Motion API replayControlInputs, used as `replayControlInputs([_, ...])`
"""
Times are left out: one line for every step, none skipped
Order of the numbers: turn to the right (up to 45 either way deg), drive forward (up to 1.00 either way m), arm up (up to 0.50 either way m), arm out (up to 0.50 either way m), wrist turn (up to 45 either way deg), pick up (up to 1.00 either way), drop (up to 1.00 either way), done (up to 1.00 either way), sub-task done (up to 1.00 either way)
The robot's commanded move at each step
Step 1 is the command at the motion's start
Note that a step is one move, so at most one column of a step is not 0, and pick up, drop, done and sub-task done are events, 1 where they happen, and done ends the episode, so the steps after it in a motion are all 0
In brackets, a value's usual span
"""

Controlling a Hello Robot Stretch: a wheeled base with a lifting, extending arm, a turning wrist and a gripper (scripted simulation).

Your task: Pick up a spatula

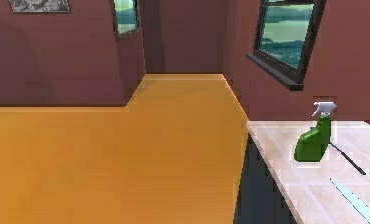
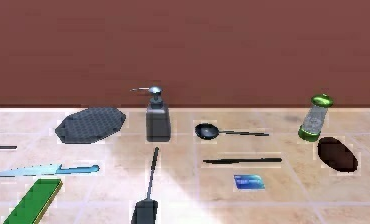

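A dark spatula, apparently, is lying at the counter's near edge by a soap dispenser; the gripper's state cannot be told.

Ends at the back of the bench against a brown wall. Blocked highest by the upright soap dispenser mid-bench and, well toward the arm side view's right, a green-capped bottle. Runs bare between the spatula and the blue card. Elsewhere littered with low flat things: grey pan, black ladle, blue-handled knife. In the forward view, lies wide open over the orange floor; barred on the bench by a green spray bottle.
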Motion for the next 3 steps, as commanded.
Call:
replayControlInputs([0.0, 0.00, 0.50, 0.00, 0.0, 0.00, 0.00, 0.00, 0.00])
replayControlInputs([0.0, 0.00, 0.38, 0.00, 0.0, 0.00, 0.00, 0.00, 0.00])
replayControlInputs([0.0, 0.00, 0.00, 0.00, 45.0, 0.00, 0.00, 0.00, 0.00])
